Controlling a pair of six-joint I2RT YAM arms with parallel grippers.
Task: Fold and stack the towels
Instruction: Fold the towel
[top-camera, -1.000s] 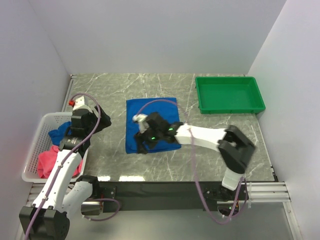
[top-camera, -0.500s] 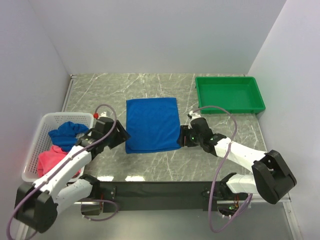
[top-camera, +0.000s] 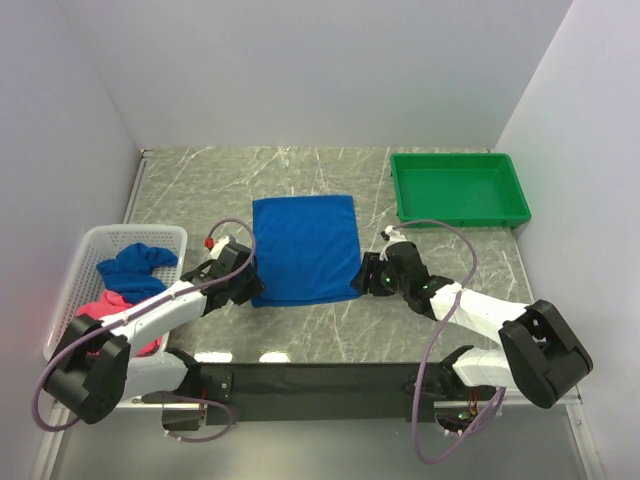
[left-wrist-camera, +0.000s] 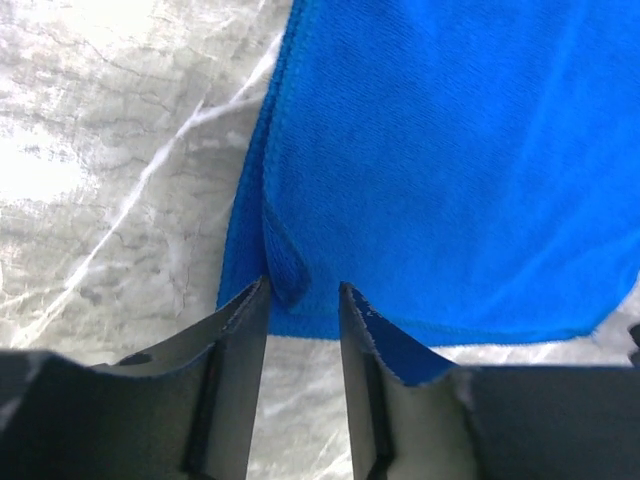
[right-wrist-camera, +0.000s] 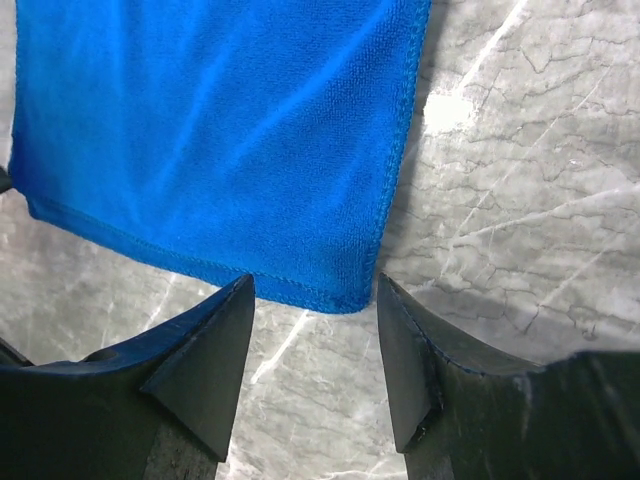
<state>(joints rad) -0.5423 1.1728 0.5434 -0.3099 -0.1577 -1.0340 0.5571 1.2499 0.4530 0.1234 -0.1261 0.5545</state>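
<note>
A blue towel (top-camera: 305, 248) lies spread flat on the marble table, its near edge toward the arms. My left gripper (top-camera: 247, 278) is low at the towel's near-left corner. In the left wrist view this gripper (left-wrist-camera: 303, 287) is open a little, with a raised fold of the towel's edge (left-wrist-camera: 285, 262) at its fingertips. My right gripper (top-camera: 366, 274) is at the near-right corner. In the right wrist view it (right-wrist-camera: 315, 282) is partly open, with the towel's corner (right-wrist-camera: 350, 292) just ahead between its tips and table showing between the fingers.
A white basket (top-camera: 120, 232) stands at the left edge, holding a crumpled blue towel (top-camera: 135, 265) and a pink towel (top-camera: 100, 312). A green tray (top-camera: 460, 218) sits at the back right. White walls close in the table on three sides.
The left arm swung from the basket to the towel's near-left corner. The right arm drew back off the towel to its near-right corner. The towel now lies flat.
</note>
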